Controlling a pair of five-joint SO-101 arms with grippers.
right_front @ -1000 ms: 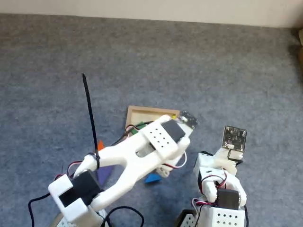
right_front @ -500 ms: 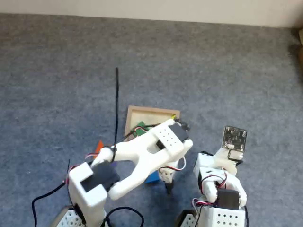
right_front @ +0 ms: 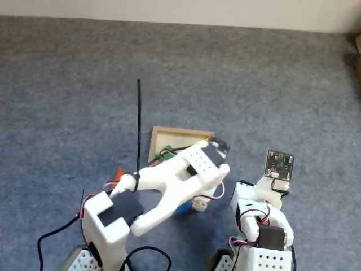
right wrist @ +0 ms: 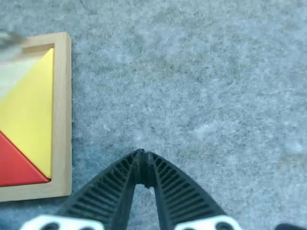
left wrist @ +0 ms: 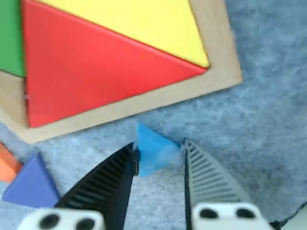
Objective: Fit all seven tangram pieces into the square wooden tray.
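The square wooden tray (left wrist: 218,84) holds a yellow triangle (left wrist: 139,21), a red triangle (left wrist: 91,72) and a green piece (left wrist: 9,38). On the carpet just outside its edge lies a small blue triangle (left wrist: 156,152), and my left gripper (left wrist: 159,151) is closing on it, one finger to each side. From above, the left arm (right_front: 180,175) reaches over the tray (right_front: 169,135), with the blue triangle (right_front: 181,210) peeking out beneath it. A purple triangle (left wrist: 31,184) and an orange piece (left wrist: 7,163) lie nearby. My right gripper (right wrist: 144,167) hangs shut over bare carpet beside the tray's corner (right wrist: 62,115).
Grey carpet covers the whole floor. The right arm (right_front: 262,217) stands folded back to the right of the tray. A black cable (right_front: 139,124) sticks up from the left arm. The orange piece (right_front: 118,173) lies left of the tray.
The left arm came down over the blue triangle. Its black finger, seen sticking out half a second ago, has tucked under the arm. The right arm has kept still.
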